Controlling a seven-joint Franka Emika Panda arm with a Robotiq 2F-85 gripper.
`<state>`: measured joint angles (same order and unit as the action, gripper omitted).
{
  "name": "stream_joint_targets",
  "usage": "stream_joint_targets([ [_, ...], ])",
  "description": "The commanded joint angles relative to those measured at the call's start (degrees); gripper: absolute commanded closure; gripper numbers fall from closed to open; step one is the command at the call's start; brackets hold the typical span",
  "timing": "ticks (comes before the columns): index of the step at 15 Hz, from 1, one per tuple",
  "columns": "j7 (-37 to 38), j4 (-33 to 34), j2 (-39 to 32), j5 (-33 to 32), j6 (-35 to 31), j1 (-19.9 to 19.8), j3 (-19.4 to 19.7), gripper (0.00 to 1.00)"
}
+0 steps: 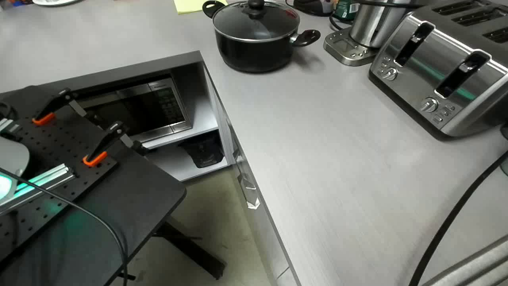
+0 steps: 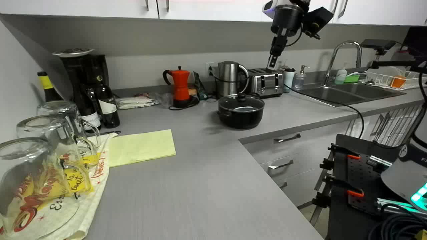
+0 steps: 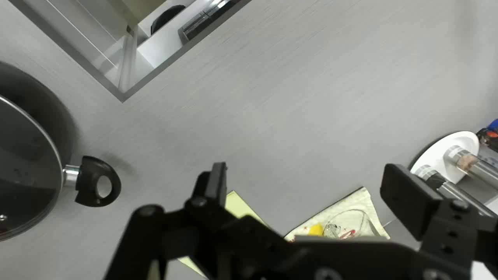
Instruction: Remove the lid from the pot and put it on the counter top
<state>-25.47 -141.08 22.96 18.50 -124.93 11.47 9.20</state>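
Observation:
The glass lid with its black knob sits on the pot in both exterior views; lid point(image 1: 234, 22) point(image 2: 238, 106), pot point(image 1: 256, 55) point(image 2: 241, 118). The pot stands on the grey counter top point(image 1: 301, 131) point(image 2: 200, 186) near its inner corner. In the wrist view part of the lid point(image 3: 23, 155) shows at the left edge with one pot handle point(image 3: 93, 171); the knob is out of view there. My gripper point(image 2: 272, 63) is high above the counter, apart from the pot. In the wrist view the gripper point(image 3: 305, 171) is open, with nothing between its fingers. It is out of view in an exterior view.
A toaster point(image 1: 436, 75) and steel kettle point(image 2: 228, 78) stand behind the pot. A red moka pot point(image 2: 180, 85), yellow paper point(image 2: 143, 146) and glass mugs point(image 2: 50, 140) are on the counter. A black cable point(image 2: 333, 101) hangs across it. Upper cabinets point(image 2: 213, 8) are near the arm.

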Motion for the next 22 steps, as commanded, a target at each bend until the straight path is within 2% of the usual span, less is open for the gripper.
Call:
stream_joint_targets([
  [1, -0.4, 0.2, -0.1, 0.6, 0.3, -1.5, -1.4, 0.0],
  [6, -0.4, 0.2, -0.1, 0.6, 0.3, -1.5, -1.4, 0.0],
  [9, 1.1, 1.1, -2.4, 0.1, -1.7, -2.6, -2.2, 0.0],
  [17, 11.8, 7.5, -14.7, -1.5, -13.8, -8.1, -3.4, 0.0],
  [22, 21.5, 15.4, -23.8, -4.4, -15.8, -11.6, -3.6, 0.0],
])
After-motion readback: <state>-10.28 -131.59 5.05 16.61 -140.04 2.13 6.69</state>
